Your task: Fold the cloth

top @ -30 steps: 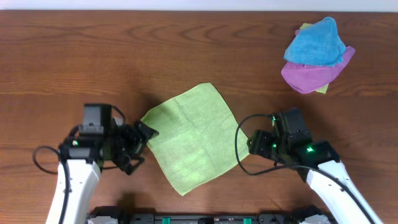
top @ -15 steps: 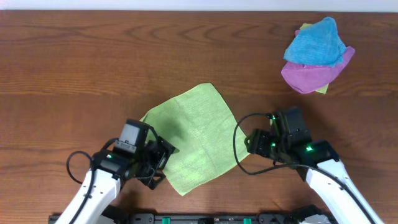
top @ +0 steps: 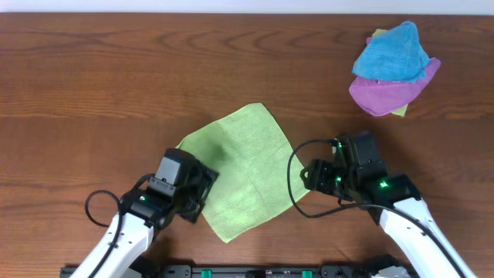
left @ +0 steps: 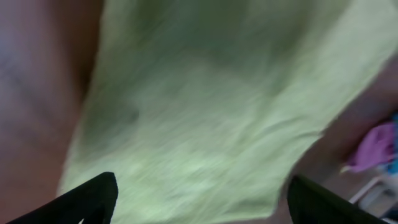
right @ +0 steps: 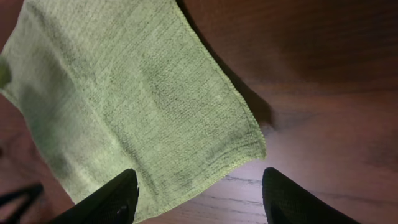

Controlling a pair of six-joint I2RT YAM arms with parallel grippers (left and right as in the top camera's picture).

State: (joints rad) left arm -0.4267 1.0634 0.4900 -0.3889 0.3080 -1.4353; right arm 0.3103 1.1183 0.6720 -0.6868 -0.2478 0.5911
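While one lime-green cloth (top: 239, 170) lies flat near the middle of the tabletop's (top: 116, 77) near edge, two grippers flank it: left gripper (top: 199, 190) over its near-left edge, right gripper (top: 309, 176) beside its right corner, the left spread wide, the right part open, both empty. One blue cloth (top: 390, 52) and one purple cloth (top: 390, 93) are heaped by the far right corner.

The left gripper (left: 202, 204) and right gripper (right: 198, 200) have matte black fingers (right: 112, 198). Behind the jaws sit black wrist blocks (top: 356, 158) with green lights (top: 384, 184), looping black cables (top: 294, 174) and white arm shells (top: 413, 228).
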